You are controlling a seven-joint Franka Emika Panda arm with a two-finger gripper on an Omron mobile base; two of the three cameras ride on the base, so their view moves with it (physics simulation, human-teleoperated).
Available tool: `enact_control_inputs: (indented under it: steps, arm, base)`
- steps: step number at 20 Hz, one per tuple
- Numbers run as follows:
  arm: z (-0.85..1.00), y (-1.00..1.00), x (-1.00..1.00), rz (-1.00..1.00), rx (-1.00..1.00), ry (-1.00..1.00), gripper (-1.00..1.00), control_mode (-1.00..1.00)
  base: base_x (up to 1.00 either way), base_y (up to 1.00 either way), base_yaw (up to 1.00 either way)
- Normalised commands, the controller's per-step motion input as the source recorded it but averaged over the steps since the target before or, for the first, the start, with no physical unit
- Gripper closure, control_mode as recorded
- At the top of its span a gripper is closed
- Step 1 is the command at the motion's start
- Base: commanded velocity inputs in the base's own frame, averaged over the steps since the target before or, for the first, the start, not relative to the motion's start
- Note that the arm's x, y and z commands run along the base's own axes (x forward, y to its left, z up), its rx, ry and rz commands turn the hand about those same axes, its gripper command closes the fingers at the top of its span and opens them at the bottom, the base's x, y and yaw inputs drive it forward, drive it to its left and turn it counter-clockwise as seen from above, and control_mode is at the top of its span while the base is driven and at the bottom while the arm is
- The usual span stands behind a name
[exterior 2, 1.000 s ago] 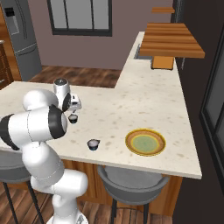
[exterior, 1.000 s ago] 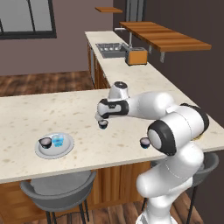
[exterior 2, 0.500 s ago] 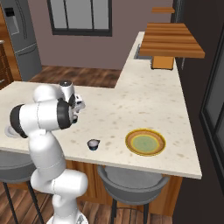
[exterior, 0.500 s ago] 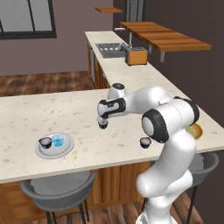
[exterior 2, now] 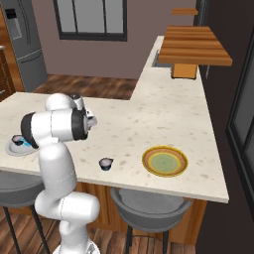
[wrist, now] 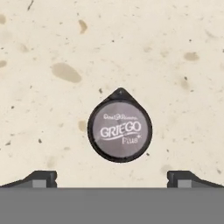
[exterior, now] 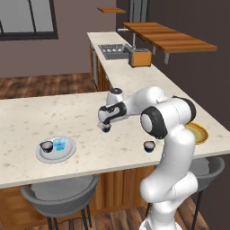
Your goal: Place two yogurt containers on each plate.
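Note:
A dark yogurt container with a pale "GRIEGO" lid point(wrist: 120, 131) stands on the counter directly below my gripper point(wrist: 112, 177), which is open, with one fingertip on each side and nothing held. From the left base view my gripper point(exterior: 105, 128) hangs just over the counter's middle. The pale grey plate point(exterior: 67, 154) at the left carries a dark yogurt container point(exterior: 46, 146) and a light blue one point(exterior: 59, 144). Another dark yogurt container point(exterior: 149, 146) point(exterior 2: 105, 163) stands alone near the front edge. The yellow plate point(exterior 2: 165, 161) point(exterior: 201, 134) lies bare at the right.
The L-shaped speckled counter point(exterior: 27, 117) runs back to a sink point(exterior: 112, 50) and an orange toaster point(exterior: 140, 58). A wooden shelf point(exterior: 166, 41) hangs over the far arm of the counter. Grey stools point(exterior: 58, 193) point(exterior 2: 149, 206) stand below the front edge.
My arm's elbow has swung upward and nearer the base. The gripper stays open over the same spot, a little lower. Cups and plates have not moved.

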Motion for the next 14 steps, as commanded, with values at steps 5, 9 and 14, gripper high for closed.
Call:
enact_control_inputs:
  steps: [5,9,14]
  arm:
    - [-0.18,0.05,0.26,0.0,0.0,0.05,-1.0,-1.0]
    - [-0.2,0.07,0.28,0.0,0.0,0.02,-1.0,-1.0]
    - [-0.12,0.1,0.08,0.0,0.0,0.0,-1.0,-1.0]
  base:
    - [0.0,0.0,0.0]
    - [0.0,0.0,0.0]
    - [0.0,0.0,0.0]
